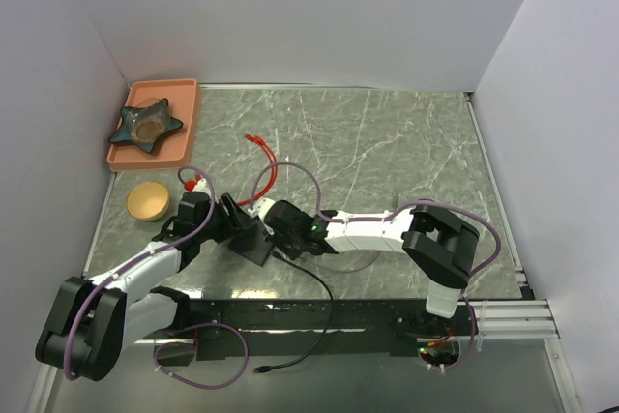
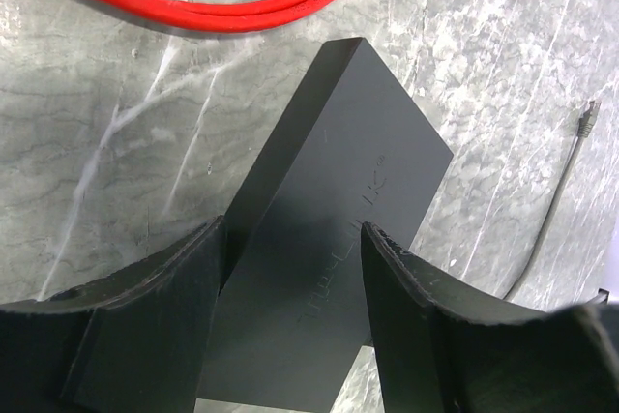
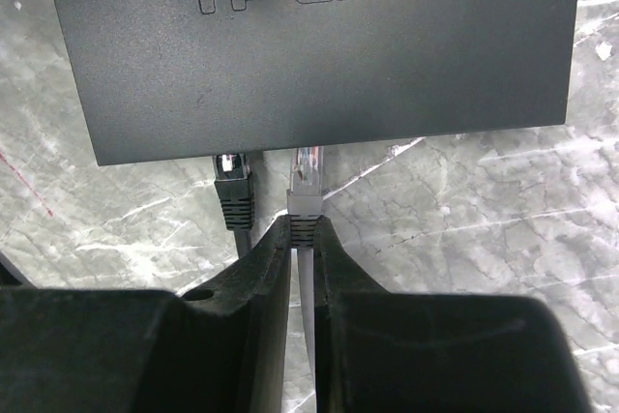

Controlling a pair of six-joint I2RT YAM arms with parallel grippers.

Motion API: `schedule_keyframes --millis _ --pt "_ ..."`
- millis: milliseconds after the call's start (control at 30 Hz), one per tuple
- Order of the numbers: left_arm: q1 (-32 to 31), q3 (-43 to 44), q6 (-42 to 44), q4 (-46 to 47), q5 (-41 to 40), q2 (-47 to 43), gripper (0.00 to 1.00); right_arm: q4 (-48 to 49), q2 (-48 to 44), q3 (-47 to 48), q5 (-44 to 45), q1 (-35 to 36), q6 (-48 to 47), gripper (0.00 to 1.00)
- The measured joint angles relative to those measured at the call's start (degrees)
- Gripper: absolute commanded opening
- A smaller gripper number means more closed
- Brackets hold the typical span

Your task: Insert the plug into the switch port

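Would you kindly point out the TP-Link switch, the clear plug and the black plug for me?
TP-Link switch (image 3: 319,55): right wrist view, top face.
clear plug (image 3: 308,171): right wrist view, transparent tip.
black plug (image 3: 233,191): right wrist view, boot.

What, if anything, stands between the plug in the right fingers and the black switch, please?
Nothing visible does: the clear plug pinched by the right fingers points straight at the switch edge. A black plug sits alongside it, off the path.

Matte-black box (image 3: 319,55), clear plug (image 3: 308,176) with grey boot, black plug (image 3: 233,191) at centre, grey marble table (image 3: 484,220) veined white, red cable (image 2: 193,9) across the top, salmon-orange tray (image 1: 180,147) upper left
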Motion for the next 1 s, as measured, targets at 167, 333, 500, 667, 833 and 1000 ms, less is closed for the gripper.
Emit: schedule_keyframes --millis 167,333,500,667,833,1000 --pt "0.00 -0.02 0.20 0.07 0.09 0.00 0.65 0.02 0.00 0.00 1.97 0.79 -0.28 0.00" --pt "0.00 -0.04 0.59 0.26 0.48 0.02 0.65 0.11 0.00 0.00 2.69 0.94 -0.68 0.00" --pt "0.04 -0.04 1.07 0.35 0.52 0.07 0.63 0.66 0.00 -0.04 2.73 1.03 -0.42 0.00" --pt "0.44 -0.44 1.49 1.40 0.46 0.52 0.63 2.45 0.00 -0.57 3.56 1.03 0.22 0.00" --pt "0.63 -0.79 1.53 3.06 0.50 1.79 0.62 4.20 0.00 -1.42 3.98 1.03 0.46 0.00" --pt "0.81 -0.98 2.27 4.39 0.70 2.93 0.62 5.97 0.00 -2.12 4.33 1.03 0.15 0.00"
